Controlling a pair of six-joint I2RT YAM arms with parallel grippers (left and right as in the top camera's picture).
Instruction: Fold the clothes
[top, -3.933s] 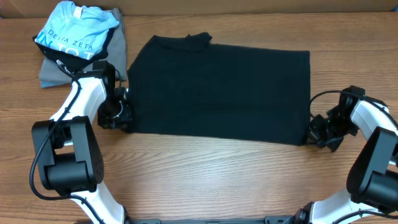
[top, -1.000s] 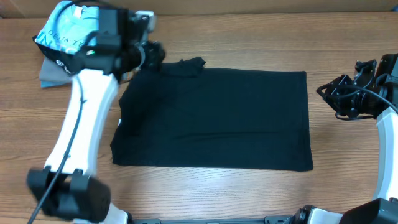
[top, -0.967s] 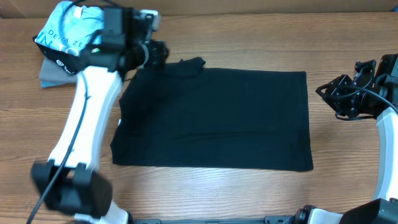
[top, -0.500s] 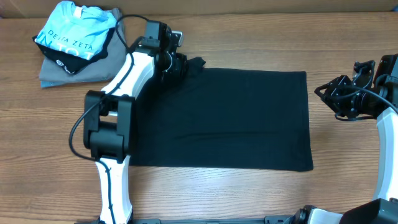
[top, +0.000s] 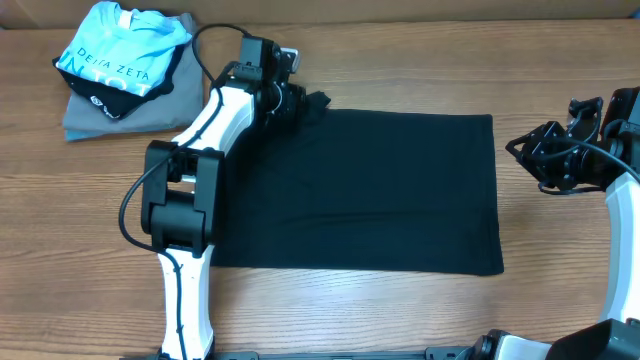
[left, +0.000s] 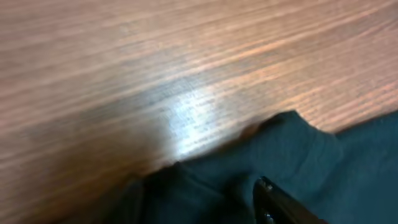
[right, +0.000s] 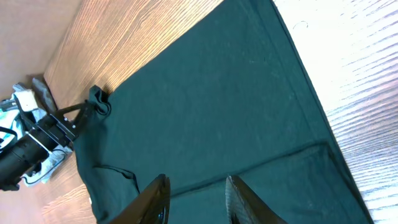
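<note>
Remote console, mid-fold: my left gripper (top: 288, 102) sits at the far corner of the black T-shirt (top: 360, 190), right against its bunched collar (top: 316, 100). The shirt lies flat as a broad rectangle on the wooden table (top: 350, 315), spread from that gripper across toward the right gripper (top: 523, 156). The left jaws are parted, not pinched on cloth. The wrist view shows the tips of both fingers (left: 273, 200) over dark fabric, with bare wood beyond it. The right gripper is released and holds nothing. Its two fingers (right: 155, 198) are apart, the shirt stretches out ahead of them, and from above it is just clear of the shirt's short side.

I judge the shirt light, limp and slightly clingy. It will sag and drag instead of keeping its shape, so it wants a pinch at a corner or along a hem, through all layers, not in the middle. The collar lump beside the left gripper is thicker and may slip out of a shallow pinch. The edge facing the right gripper looks straight and easy to take.

Open wood lies on my side of the shirt, below both grippers, and behind the right one. Behind the left arm, away from the black shirt, a light blue shirt (top: 120, 45) lies on a grey folded shirt (top: 140, 112), near enough, I think, to snag on a wide swing.
</note>
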